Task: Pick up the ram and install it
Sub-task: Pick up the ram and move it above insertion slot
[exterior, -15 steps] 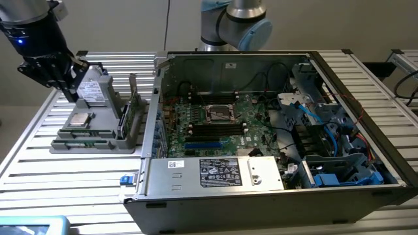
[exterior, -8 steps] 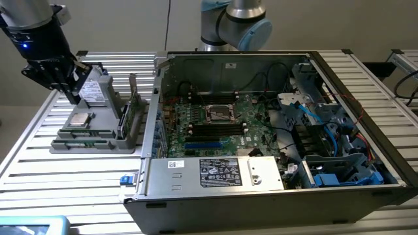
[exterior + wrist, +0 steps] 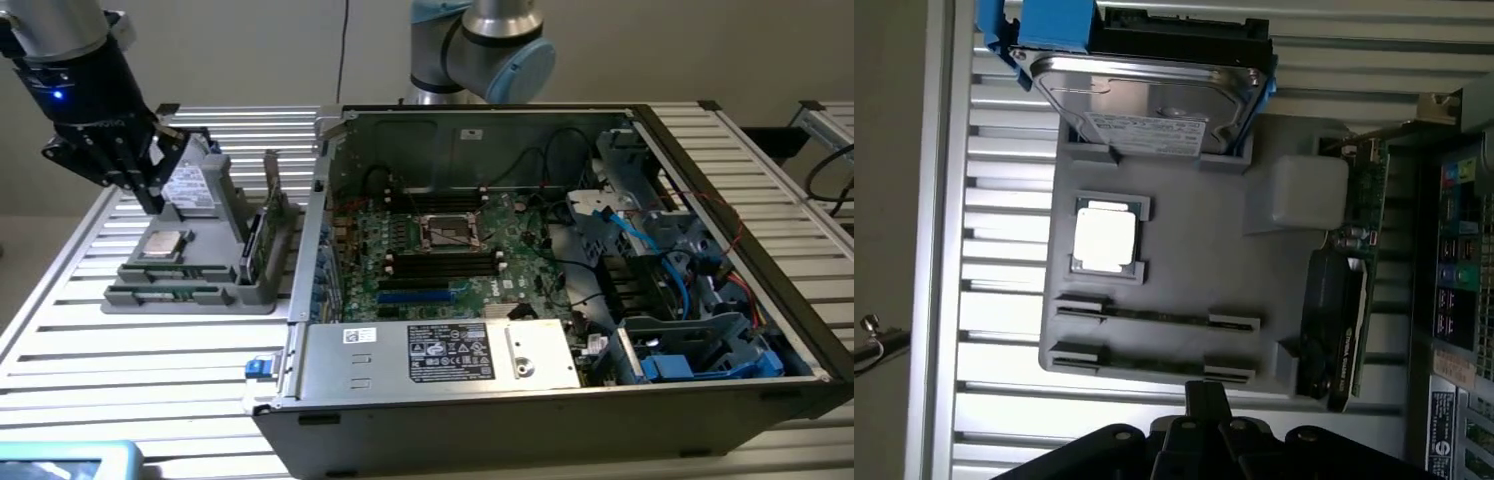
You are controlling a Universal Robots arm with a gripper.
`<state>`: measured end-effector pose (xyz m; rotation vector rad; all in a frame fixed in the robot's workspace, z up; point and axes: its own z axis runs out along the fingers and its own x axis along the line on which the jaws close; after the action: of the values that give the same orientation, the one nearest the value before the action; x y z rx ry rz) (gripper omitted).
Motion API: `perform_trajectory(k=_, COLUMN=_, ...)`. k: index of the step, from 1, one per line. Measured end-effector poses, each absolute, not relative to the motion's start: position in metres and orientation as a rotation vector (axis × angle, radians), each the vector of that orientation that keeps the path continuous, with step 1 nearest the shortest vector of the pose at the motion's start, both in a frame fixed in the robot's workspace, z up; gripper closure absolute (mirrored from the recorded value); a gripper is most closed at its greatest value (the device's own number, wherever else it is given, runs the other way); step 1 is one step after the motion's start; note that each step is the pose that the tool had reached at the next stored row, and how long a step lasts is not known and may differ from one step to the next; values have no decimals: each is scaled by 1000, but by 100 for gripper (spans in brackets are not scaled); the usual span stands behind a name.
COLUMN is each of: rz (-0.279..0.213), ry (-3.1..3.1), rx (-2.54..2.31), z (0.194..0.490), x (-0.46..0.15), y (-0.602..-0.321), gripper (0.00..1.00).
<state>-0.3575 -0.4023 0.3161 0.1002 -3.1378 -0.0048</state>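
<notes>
Ram appears to lie just below the gripper, whose jaws are pressed together, empty. It seems to stand on edge in the grey tray's outermost slot. Its long axis follows the tray's edge, pointing toward the open computer case.
</notes>
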Motion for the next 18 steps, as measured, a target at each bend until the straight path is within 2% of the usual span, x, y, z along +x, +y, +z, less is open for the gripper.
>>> perform_trajectory(k=18, rz=-7, ry=-3079, rx=610, z=315, x=-357, y=-402, gripper=89)
